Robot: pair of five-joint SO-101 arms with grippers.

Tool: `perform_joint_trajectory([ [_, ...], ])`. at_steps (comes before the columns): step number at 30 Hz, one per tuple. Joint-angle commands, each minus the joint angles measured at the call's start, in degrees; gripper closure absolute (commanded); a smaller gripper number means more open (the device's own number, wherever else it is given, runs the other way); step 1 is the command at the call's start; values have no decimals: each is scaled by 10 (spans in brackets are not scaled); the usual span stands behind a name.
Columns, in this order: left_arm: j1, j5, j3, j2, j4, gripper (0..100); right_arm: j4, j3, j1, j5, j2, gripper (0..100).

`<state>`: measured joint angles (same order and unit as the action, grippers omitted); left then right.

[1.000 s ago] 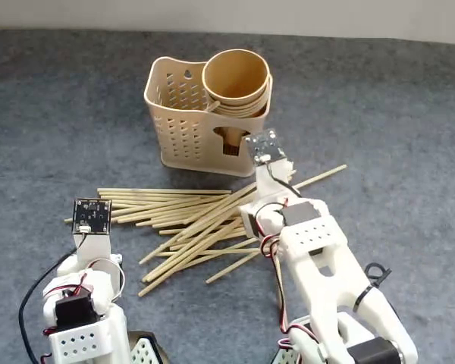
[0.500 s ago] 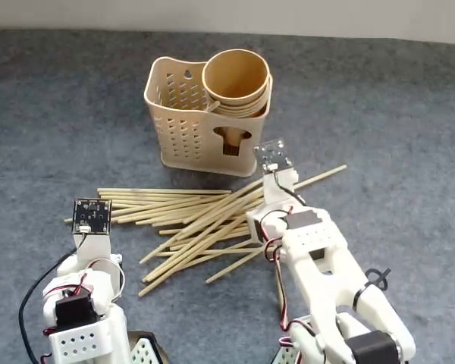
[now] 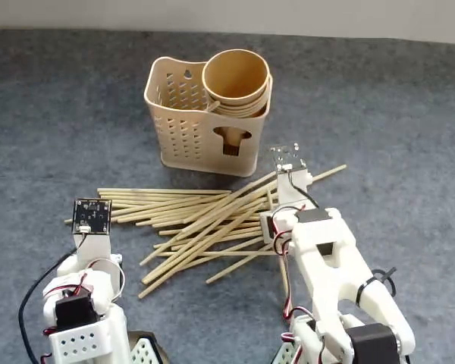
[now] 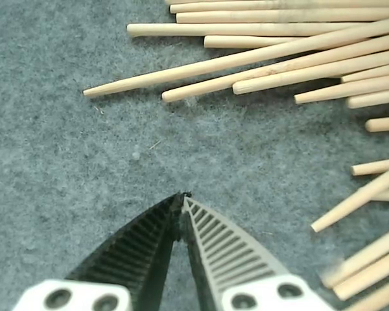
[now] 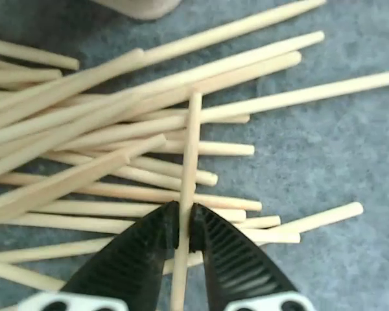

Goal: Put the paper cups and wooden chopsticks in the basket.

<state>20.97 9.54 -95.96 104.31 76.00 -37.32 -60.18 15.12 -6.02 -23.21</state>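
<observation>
A tan perforated basket [image 3: 188,121] stands at the back of the table with stacked paper cups [image 3: 236,76] in its right half. Several wooden chopsticks [image 3: 197,216] lie in a loose pile in front of it. My right gripper [image 5: 184,210] is over the right end of the pile, shut on a single chopstick [image 5: 192,142] that crosses the others and points toward the basket. My left gripper [image 4: 182,196] is shut with nothing in it, low over bare carpet just short of the left ends of the chopsticks [image 4: 298,58].
The table is covered in grey carpet [image 3: 61,114]. The right arm's white body [image 3: 326,258] stands over the pile's right end, and the left arm [image 3: 87,303] sits at the front left. Open carpet lies to both sides of the basket.
The right arm's wrist has swung to the right and pulled back a little from the basket's front. The left arm has stayed still.
</observation>
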Motion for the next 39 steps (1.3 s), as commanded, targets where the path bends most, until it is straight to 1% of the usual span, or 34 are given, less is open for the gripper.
perform_joint_trajectory([
  [1,-12,-4,-11,6,4,995,-78,67,-47,-25,-7,992],
  [5,-12,-4,-11,6,4,995,-111,116,-97,-25,-7,992],
  [11,-13,-4,-11,6,4,995,-109,133,-190,-25,-7,992],
  [15,-13,-4,-11,6,4,995,-112,173,-238,-25,-7,992],
  [19,-13,-4,-11,6,4,995,-175,207,-269,-26,-7,992],
  [21,-13,-4,-11,6,4,995,-210,228,-270,-25,-7,992],
  [25,-13,-4,-11,6,4,995,-317,285,-267,-21,-7,992],
  [31,-13,-4,-11,6,4,995,-435,390,-243,-21,-7,992],
  [36,-13,-4,-11,6,4,995,-547,512,-199,-21,-7,992],
  [39,-13,-4,-11,6,4,995,-594,594,-164,-20,-7,992],
])
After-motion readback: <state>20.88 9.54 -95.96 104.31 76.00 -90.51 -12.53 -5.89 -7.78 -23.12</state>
